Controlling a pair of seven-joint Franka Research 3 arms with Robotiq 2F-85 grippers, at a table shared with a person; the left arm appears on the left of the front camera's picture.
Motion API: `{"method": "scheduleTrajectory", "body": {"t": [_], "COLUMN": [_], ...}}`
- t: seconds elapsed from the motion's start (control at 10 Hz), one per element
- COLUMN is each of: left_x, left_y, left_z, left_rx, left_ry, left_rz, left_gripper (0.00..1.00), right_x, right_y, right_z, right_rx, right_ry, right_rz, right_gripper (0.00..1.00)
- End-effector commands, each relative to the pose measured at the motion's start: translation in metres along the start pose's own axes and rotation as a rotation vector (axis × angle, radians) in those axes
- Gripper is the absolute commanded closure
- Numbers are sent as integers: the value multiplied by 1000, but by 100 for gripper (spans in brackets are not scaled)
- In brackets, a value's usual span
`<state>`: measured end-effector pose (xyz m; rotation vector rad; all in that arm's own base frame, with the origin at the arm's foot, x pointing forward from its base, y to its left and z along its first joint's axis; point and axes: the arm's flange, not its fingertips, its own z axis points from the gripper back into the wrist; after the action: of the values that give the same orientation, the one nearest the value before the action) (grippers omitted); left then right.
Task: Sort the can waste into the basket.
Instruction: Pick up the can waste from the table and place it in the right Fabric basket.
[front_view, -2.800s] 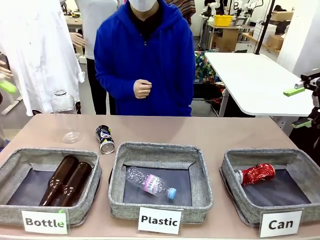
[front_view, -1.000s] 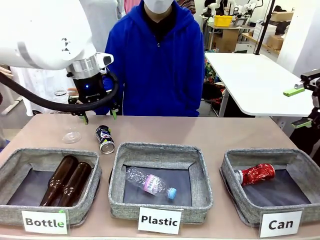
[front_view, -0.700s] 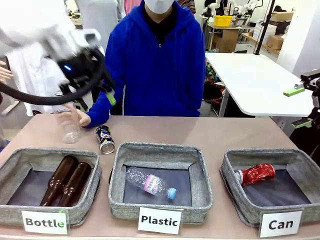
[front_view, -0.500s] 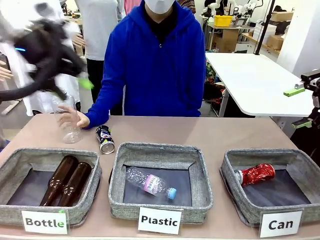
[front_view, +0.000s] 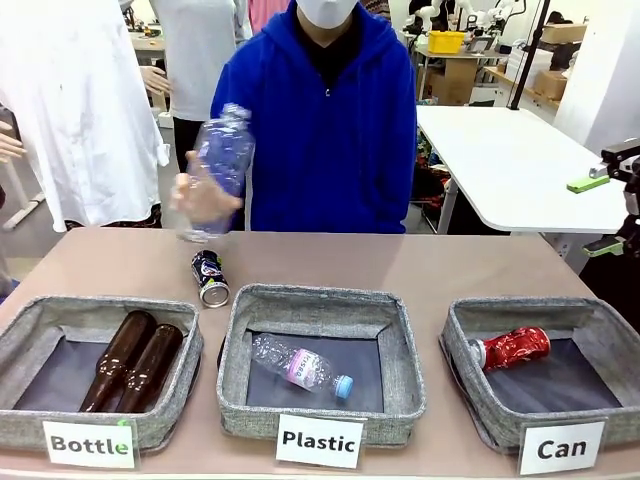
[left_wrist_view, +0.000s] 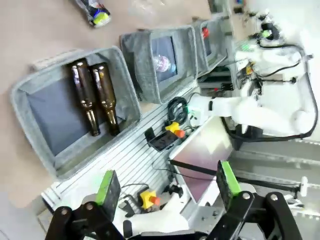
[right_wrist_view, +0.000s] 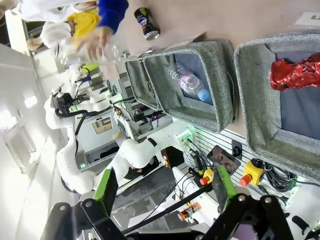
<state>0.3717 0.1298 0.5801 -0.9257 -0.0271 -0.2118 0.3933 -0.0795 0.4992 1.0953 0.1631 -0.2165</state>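
On tan table (front_view: 450, 265), dark can (front_view: 209, 277), bench (front_view: 500, 150) beyond

- "Bottle" basket (front_view: 100, 306): we see two brown glass bottles (front_view: 122, 358) lying side by side.
- "Plastic" basket (front_view: 320, 298): we see one clear, blue-capped plastic bottle (front_view: 297, 366) lying diagonally.
- Above the brown table (front_view: 450, 265): we note a tilted clear bottle (front_view: 225, 150) before a blue-hooded person (front_view: 340, 130).
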Motion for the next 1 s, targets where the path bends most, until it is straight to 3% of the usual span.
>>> {"method": "scheduleTrajectory", "body": {"t": [0.0,0.2,0.5,0.7,0.9], "left_x": [35,54,109,145,180], "left_y": [24,19,-32,-55,-59], "left_z": [12,-9,-78,-138,-187], "left_rx": [-124,-84,120,271,331], "left_ry": [6,-26,20,85,214], "left_rz": [55,146,176,208,203], "left_gripper": [0,0,0,0,0], "right_x": [-1,-1,-1,-1,-1], "right_y": [0,0,0,0,0], "right_z": [2,2,2,2,2], "right_rx": [-2,-2,-2,-2,-2], "right_ry": [7,7,7,7,7], "right_rz": [16,16,16,16,16], "right_gripper": [0,0,0,0,0]}}
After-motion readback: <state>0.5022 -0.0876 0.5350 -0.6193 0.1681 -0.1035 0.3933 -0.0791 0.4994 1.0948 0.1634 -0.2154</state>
